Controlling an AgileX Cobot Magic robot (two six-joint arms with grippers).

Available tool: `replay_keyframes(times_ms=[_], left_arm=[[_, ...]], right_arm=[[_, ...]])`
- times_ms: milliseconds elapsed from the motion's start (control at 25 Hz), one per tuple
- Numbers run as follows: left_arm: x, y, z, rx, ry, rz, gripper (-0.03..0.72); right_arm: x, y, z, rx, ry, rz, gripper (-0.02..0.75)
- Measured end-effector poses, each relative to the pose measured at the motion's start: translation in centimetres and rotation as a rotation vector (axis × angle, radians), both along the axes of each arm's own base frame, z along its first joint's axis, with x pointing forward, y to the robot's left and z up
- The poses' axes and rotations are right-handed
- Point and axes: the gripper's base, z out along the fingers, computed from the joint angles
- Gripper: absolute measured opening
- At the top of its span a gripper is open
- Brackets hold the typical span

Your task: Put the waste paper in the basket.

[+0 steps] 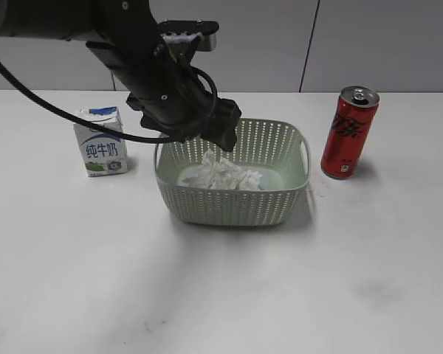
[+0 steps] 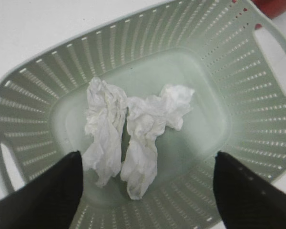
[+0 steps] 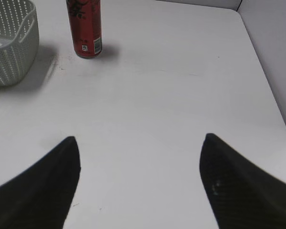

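Paper [image 2: 133, 131], the crumpled waste wads, lies inside the green basket [image 1: 280, 203]. I see my left pincer [image 2: 145, 183] spread wide and empty above it; my right pincer [image 3: 139, 179] gapes wide over bare tabletop [image 3: 171, 100].

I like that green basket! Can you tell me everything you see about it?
The basket is pale green plastic, rectangular with rounded corners, rows of little slots in its sides and a handle hole at each end. It stands upright on the white table, between a milk carton and a red can. Crumpled white paper lies inside. The left claw hangs open above it.
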Motion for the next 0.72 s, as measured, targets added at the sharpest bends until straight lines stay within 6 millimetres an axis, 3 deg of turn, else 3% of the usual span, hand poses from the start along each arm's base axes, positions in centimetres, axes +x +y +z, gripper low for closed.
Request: replay_keyframes(times_ms=[160, 320, 520, 720], left_arm=[[0.2, 0.9, 2.5, 0.001, 0.001, -0.004, 0.642], [1.0, 4.6, 7.0, 0.026, -0.025, 0.036, 0.64], [1.9, 13.2, 11.0, 0.059, 0.004, 0.209, 0.619], [2.2, 22.8, 12.3, 0.17, 0.042, 0.433, 0.591]], right_arm=[[0.0, 0.0, 0.0, -0.001, 0.0, 0.0, 0.592], [0.0, 0.0, 0.0, 0.0, 0.0, -0.001, 0.592], [0.0, 0.0, 0.0, 0.0, 0.0, -0.001, 0.592], [0.0, 0.0, 0.0, 0.0, 0.0, -0.001, 0.592]])
